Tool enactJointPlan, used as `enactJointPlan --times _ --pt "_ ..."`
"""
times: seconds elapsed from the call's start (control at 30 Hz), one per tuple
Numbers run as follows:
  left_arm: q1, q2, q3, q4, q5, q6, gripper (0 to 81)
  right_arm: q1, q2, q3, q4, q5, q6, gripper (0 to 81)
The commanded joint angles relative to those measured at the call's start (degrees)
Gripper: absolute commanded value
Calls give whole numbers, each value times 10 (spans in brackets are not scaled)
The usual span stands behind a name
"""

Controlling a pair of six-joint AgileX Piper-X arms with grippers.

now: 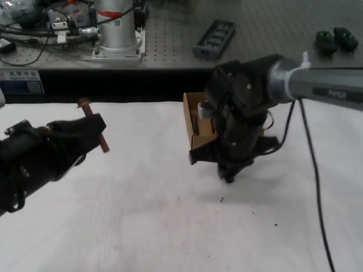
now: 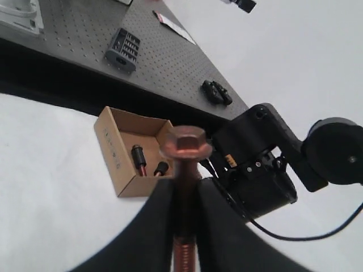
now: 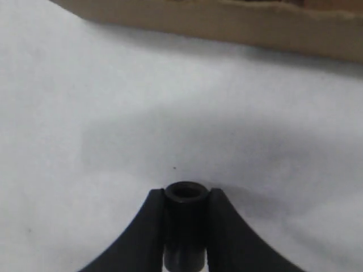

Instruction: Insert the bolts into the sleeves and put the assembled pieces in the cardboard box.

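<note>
Bolt [image 2: 185, 143] 1, left claw [image 2: 184, 192]; sleeve [image 3: 185, 226] 1, right claw [image 3: 186, 195]; box [image 2: 113, 150] 2 pieces [image 2: 139, 158]

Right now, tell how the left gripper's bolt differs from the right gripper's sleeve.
The bolt is copper-coloured, the sleeve black. The bolt has a hex head and threads; the sleeve is a plain open tube. The left gripper and right gripper each hold theirs clamped.

left claw [image 2: 185, 195] gripping bolt [image 2: 185, 144], right claw [image 3: 186, 198] gripping sleeve [image 3: 185, 235]
</note>
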Motion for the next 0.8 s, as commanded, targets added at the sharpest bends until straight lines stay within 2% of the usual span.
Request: enactJointPlan --times 0.0,0.1,0.27,0.47,0.63,0.77 --pt "-3 38 -11 -75 7 -25 38 -9 -44 5 1 6 -47 103" --pt "-3 78 -33 -75 49 -26 13 -22 -102 51 -33 -17 -80 103" --pt "-3 141 -99 -75 59 -22 11 -47 -232 185 -122 -91 -93 103" --pt "-8 228 -199 -75 153 -44 11 -57 -383 374 -242 -163 -91 103" --pt "-48 276 -245 -75 191 -57 11 -57 -461 494 -348 -226 -46 103" --pt "-100 296 -247 -75 207 -57 11 -55 -486 528 -397 -300 -34 103"
